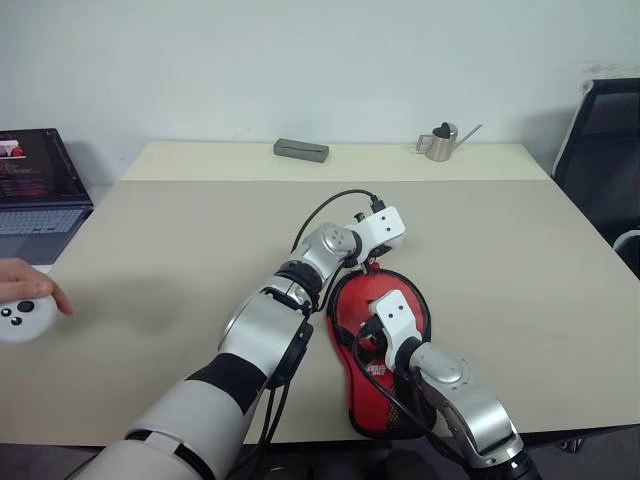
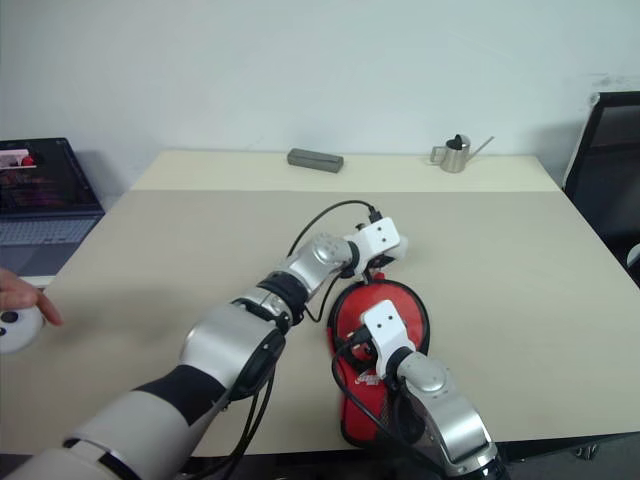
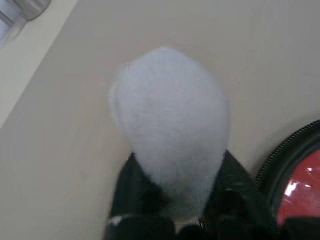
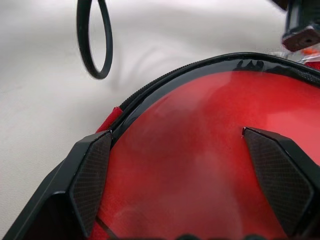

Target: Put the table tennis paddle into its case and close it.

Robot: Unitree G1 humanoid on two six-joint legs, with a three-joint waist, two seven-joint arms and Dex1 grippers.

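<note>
Here the case [image 1: 378, 350] lies lengthwise toward the robot; left jaws pinch its pom-pom [image 3: 170, 127], right jaws wide.

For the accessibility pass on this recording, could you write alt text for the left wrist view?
A fluffy white pom-pom sits between the two black fingers of the left end effector, close to the camera, over a beige table. The black zippered edge and red inside of the case curve in beside it.
</note>
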